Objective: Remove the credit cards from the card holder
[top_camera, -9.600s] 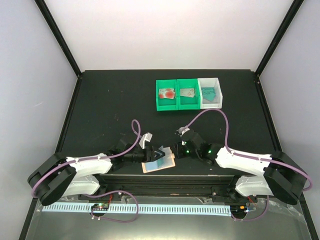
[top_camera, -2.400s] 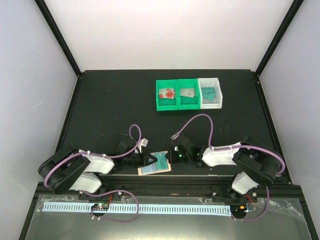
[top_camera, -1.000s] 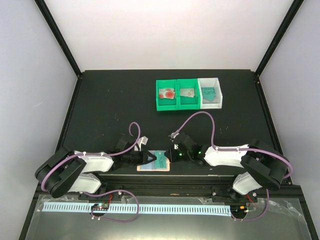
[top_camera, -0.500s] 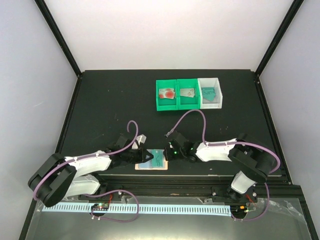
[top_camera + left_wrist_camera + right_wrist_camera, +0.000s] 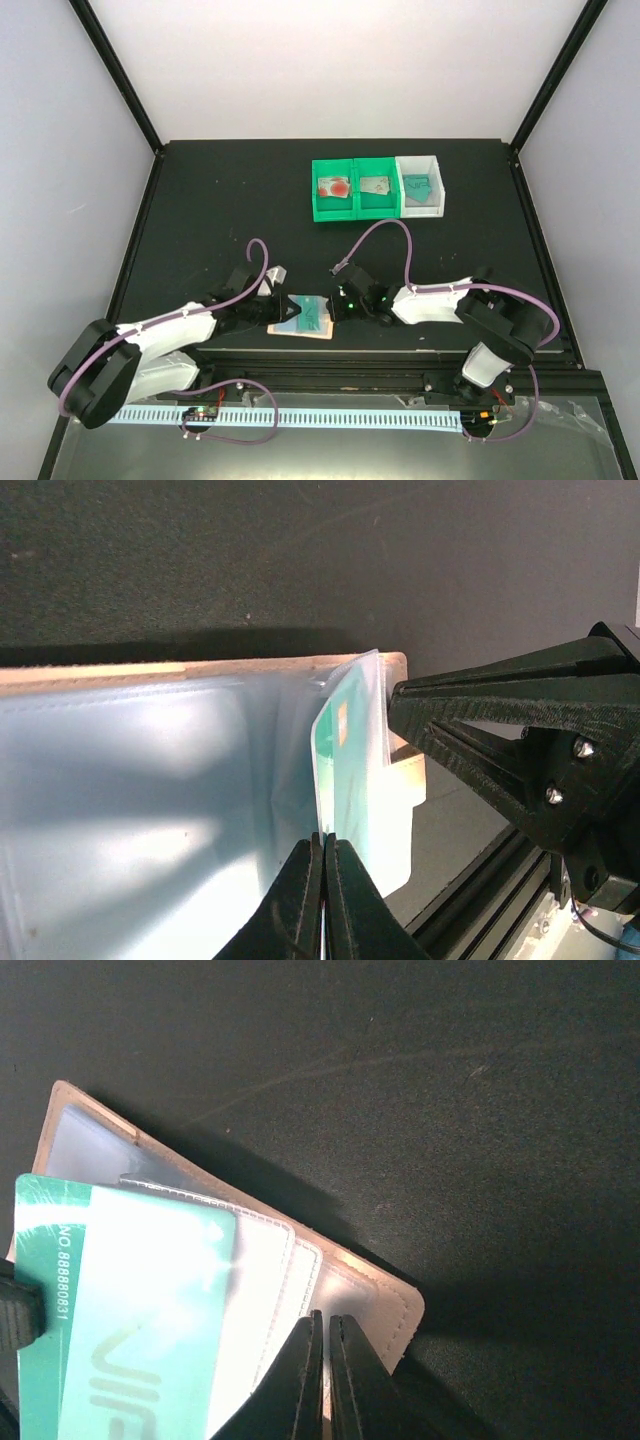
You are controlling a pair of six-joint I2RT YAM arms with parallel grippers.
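The left arm stretches low along the near edge, its left gripper point(image 5: 322, 840) closed on the edge of a teal card in the flat peach-orange bifold card holder point(image 5: 400, 1312). The holder lies open on the black table point(image 5: 200, 220) between both arms. The thin teal credit card point(image 5: 130, 1310) pokes from a pocket. The right arm reaches in low, and its right gripper point(image 5: 325, 1318) pinches the holder's pale pocket edge.

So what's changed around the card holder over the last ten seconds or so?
The card holder slid a little left. The left arm moved left too, with the left fingers shut by the edge of the teal card. The right fingers moved left onto the holder's corner. The bins at the back and the cards in them stayed put.
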